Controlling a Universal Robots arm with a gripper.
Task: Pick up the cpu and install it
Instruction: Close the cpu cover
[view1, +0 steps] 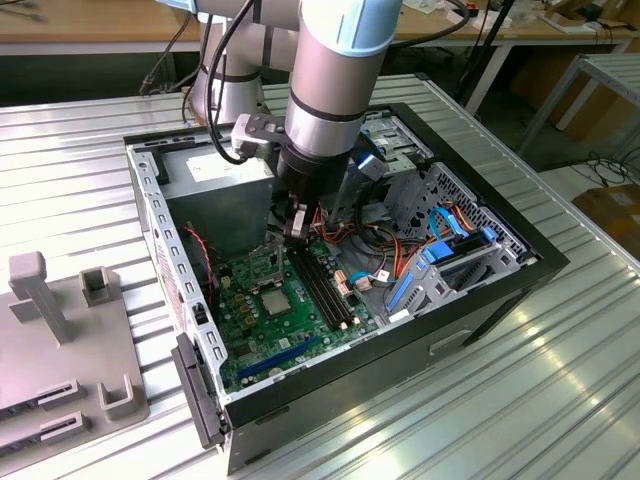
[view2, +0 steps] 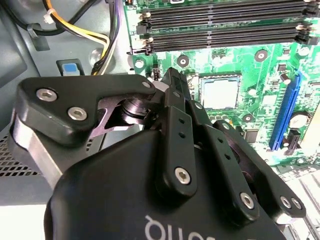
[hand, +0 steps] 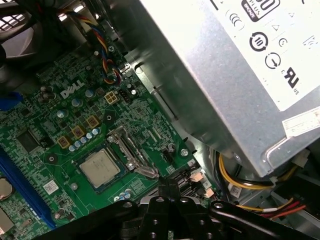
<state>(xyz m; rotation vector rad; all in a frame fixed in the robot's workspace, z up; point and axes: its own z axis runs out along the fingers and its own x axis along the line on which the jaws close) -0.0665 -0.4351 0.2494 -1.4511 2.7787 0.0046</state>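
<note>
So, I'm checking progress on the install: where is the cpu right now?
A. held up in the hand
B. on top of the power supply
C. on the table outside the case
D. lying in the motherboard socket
D: the cpu lies flat in the socket on the motherboard, beside the raised metal frame; the hand hovers near it.

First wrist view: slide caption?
Square silvery-grey metal-topped cpu seated in its socket on the green motherboard, beside the hollow metal frame.
</note>
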